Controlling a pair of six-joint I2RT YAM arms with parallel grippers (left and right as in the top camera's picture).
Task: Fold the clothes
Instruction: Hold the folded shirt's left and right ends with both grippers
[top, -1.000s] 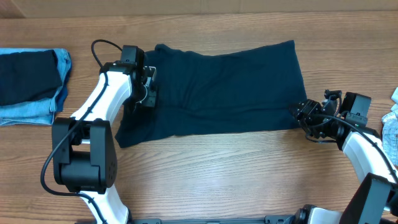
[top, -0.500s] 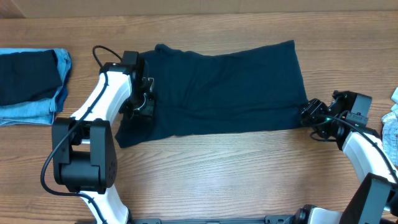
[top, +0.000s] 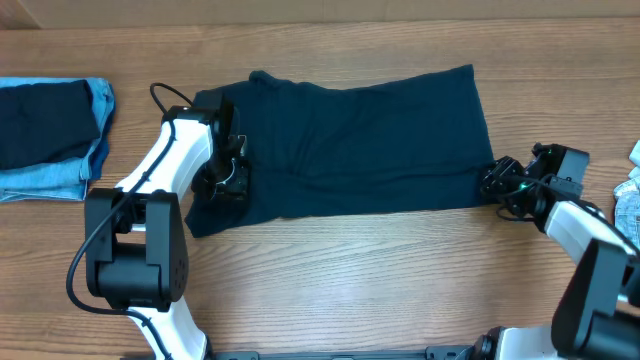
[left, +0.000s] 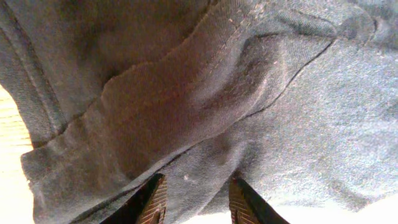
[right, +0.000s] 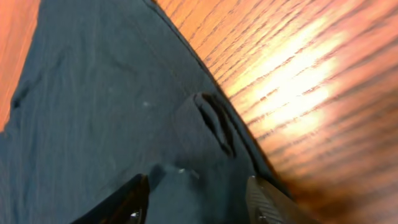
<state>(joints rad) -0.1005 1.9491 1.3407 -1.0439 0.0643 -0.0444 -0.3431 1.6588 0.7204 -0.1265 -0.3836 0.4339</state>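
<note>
Checking overhead first: left gripper (top: 234, 180) lower on the left edge of navy shirt (top: 360, 140) than a second back; right gripper (top: 493, 182) now down at the shirt's lower right corner. Shirt spread flat mid frame on table (top: 380, 280), same spot. Folded pile (top: 45, 125), navy on light blue denim, at far left, cut by frame edge.

Left wrist: fingers (left: 155, 199) partway apart, rumpled shirt hem filling the gap. Pinched or just pressed, cannot tell. Only fingertips showing, rest cropped.

Right wrist: fingers (right: 264, 200) wide apart, holding nothing, over the shirt corner beside bare wood. Small crease ahead, blurred.
</note>
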